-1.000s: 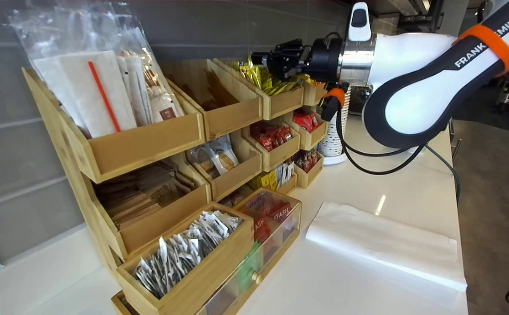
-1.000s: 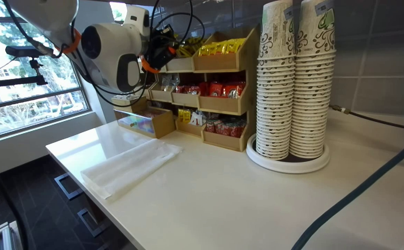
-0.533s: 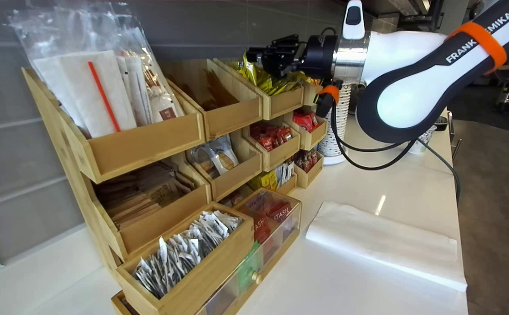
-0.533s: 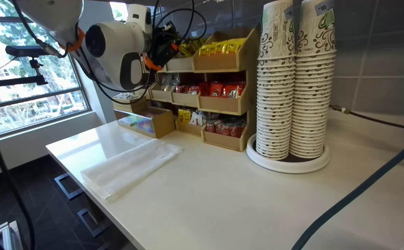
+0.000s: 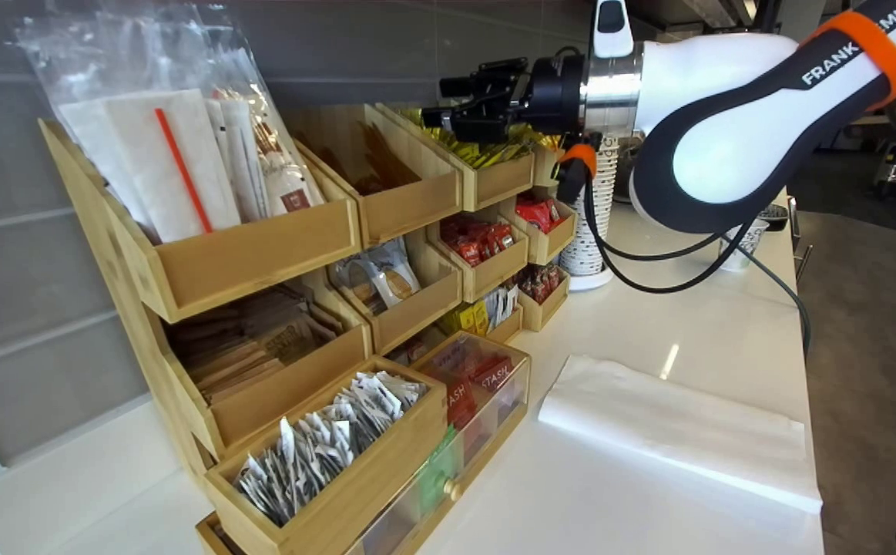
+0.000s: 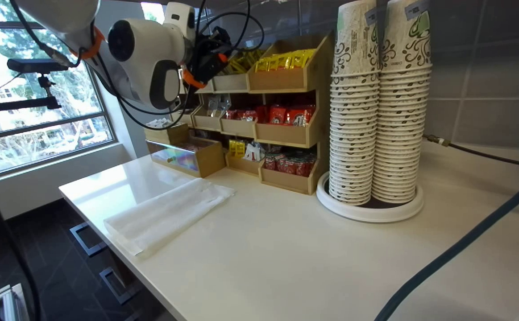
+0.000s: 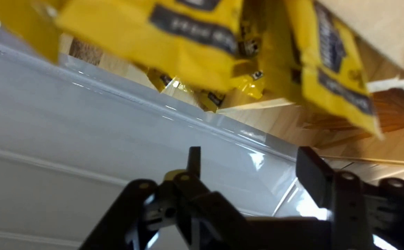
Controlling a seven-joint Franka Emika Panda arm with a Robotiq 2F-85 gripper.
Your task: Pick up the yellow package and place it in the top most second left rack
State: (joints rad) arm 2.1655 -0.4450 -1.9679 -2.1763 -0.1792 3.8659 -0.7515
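My gripper (image 7: 248,158) stands open in the wrist view, its two dark fingers wide apart with only the grey wall behind the gap. Yellow packages (image 7: 202,34) fill the upper part of that view, outside the jaws. I cannot tell which of them is the one meant. In an exterior view the gripper (image 5: 445,102) hangs just above a top-row bin of yellow packages (image 5: 490,154), partly covering it. The top most second left rack (image 5: 411,206), a wooden bin with brown sticks inside, lies beside that bin, on the side of the straw bag.
A clear bag of straws and napkins (image 5: 162,162) rises from the leftmost top bin. Lower bins hold red packets (image 5: 482,243) and other sachets. Two tall stacks of paper cups (image 6: 353,133) stand beside the rack. A folded white cloth (image 6: 170,214) lies on the counter.
The gripper has gone from shut to open. The yellow package that stuck up at its fingertips no longer shows there. The hand has shifted slightly toward the left in an exterior view.
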